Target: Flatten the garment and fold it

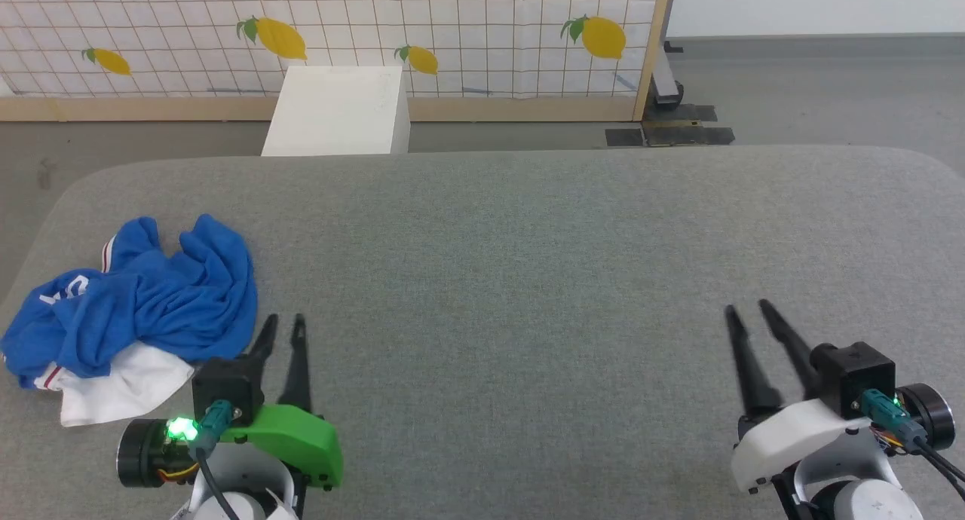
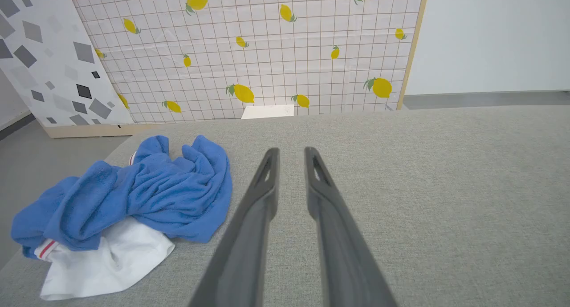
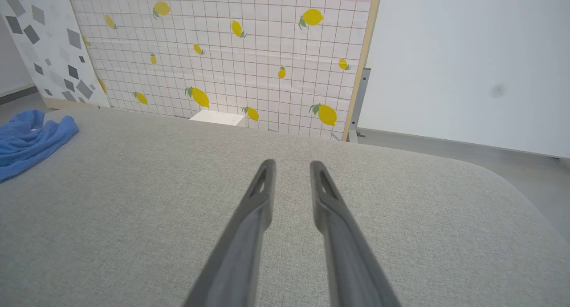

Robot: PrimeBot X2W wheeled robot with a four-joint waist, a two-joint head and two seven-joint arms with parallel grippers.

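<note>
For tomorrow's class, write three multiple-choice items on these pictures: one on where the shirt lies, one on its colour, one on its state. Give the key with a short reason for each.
1. Where on the table does the shirt lie?
A. At the centre
B. At the robot's left end
C. At the robot's right end

2. What is the shirt's main colour?
A. Blue
B. Black
C. Yellow

3. In what state is the shirt?
A. Spread flat
B. Neatly folded
C. Crumpled in a heap

Key:
1 B: it lies at the table's left end, just beyond the left end effector.
2 A: most of the cloth is bright blue, with a white part poking out underneath.
3 C: it is bunched in deep folds, with no edge laid straight.
</note>
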